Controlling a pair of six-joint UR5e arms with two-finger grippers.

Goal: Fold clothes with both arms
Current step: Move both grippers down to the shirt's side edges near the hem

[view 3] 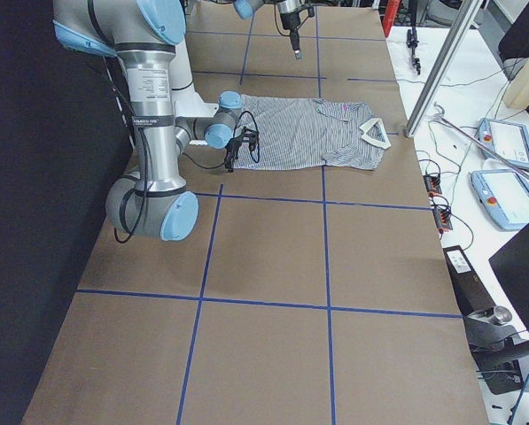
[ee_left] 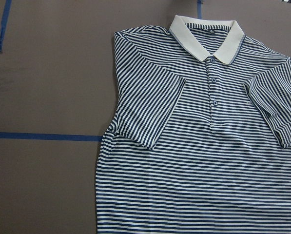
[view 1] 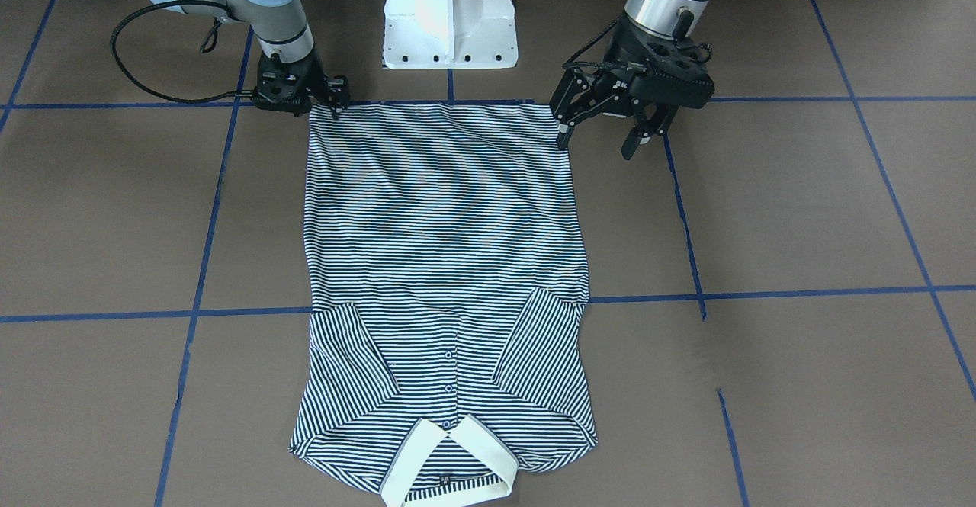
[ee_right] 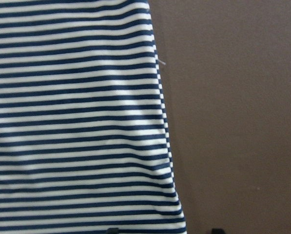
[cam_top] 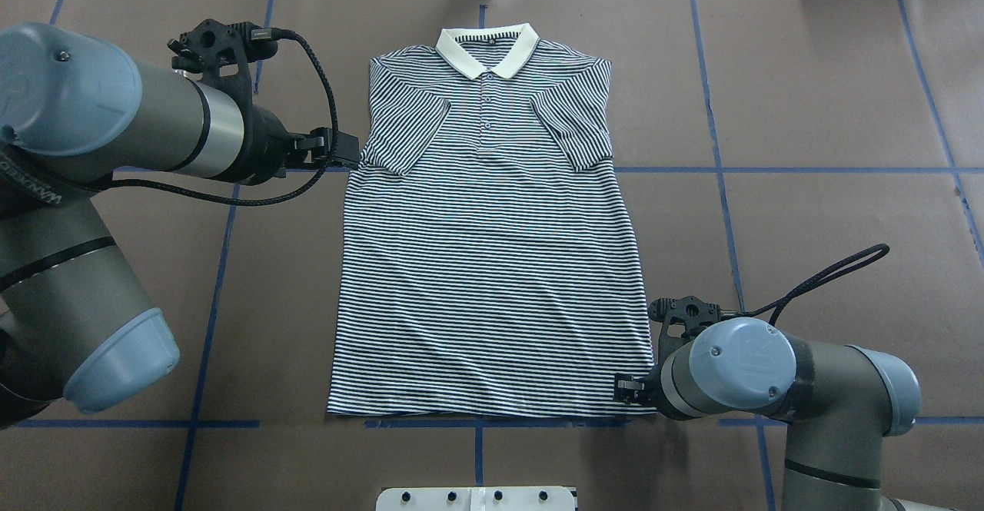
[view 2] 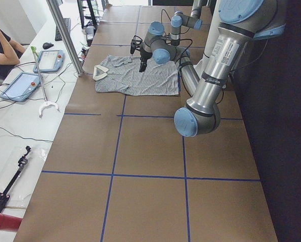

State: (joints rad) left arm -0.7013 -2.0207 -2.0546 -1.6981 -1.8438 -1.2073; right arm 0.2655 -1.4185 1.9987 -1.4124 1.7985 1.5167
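1. Right gripper (view 1: 336, 104): it's down low at the corner of the polo shirt (cam_top: 492, 265) closest to the robot. In its wrist view, two dark fingertips (ee_right: 214, 230) sit apart with the hem corner (ee_right: 178, 223) between them. So the jaws look spread, with nothing pinched yet.
2. Left gripper (view 1: 596, 146): the jaws are wide apart and empty, held up off the cloth. Its camera looks down on the shirt's chest and one side edge, with bare table (cam_top: 807, 111) beside that.
3. Further out from both grippers, the sleeves (ee_left: 145, 112) are folded in over the chest. The cream collar (cam_top: 487, 48) is at the end farthest from the right gripper, with the buttons facing up.
4. Progress, my guess: the shirt lies flat and the sleeves are tucked in, so that part looks done. The hem hasn't been lifted, so the hem-to-collar body fold is all left to do, and neither gripper has hold of the cloth.
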